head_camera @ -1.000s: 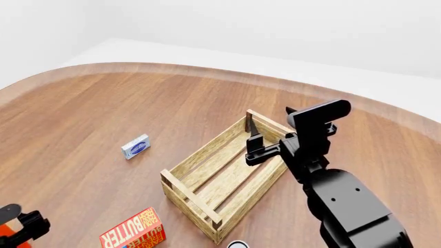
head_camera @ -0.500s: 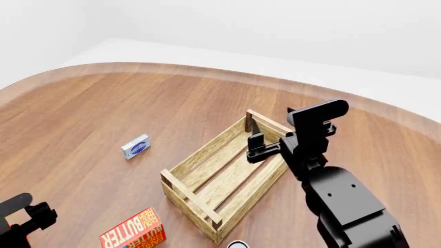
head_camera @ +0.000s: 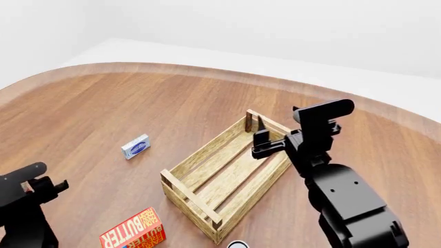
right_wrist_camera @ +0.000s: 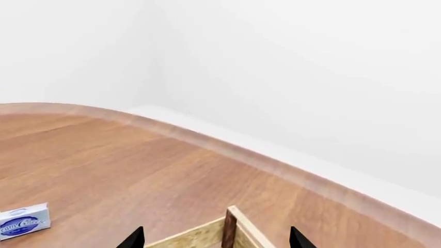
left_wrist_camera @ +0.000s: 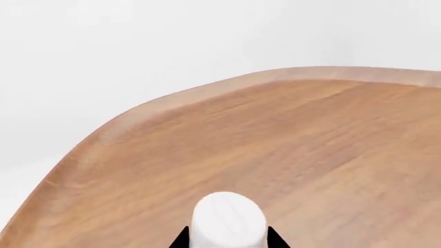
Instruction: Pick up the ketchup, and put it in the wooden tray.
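The ketchup shows in the left wrist view as a white cap (left_wrist_camera: 227,219) wedged between the two dark jaw tips of my left gripper (left_wrist_camera: 227,242), which is shut on it. In the head view the left gripper (head_camera: 34,187) is at the near left, raised over the table, and the arm hides almost all of the bottle. The wooden tray (head_camera: 206,148), a slatted light-wood crate, lies in the middle of the table. My right gripper (head_camera: 261,135) hangs open over the tray's far end. Its tips (right_wrist_camera: 215,240) hang clear of the tray's corner.
A red-orange butter box (head_camera: 132,232) lies near the front, between my left arm and the tray. A small blue-and-white box (head_camera: 136,146) (right_wrist_camera: 24,221) lies left of the tray. A white round thing (head_camera: 237,244) peeks in at the bottom edge. The table's curved rim (head_camera: 206,75) runs behind.
My left arm has risen and come further into the head view with the ketchup in its grip. The right gripper has shifted slightly right, over the tray's far end.
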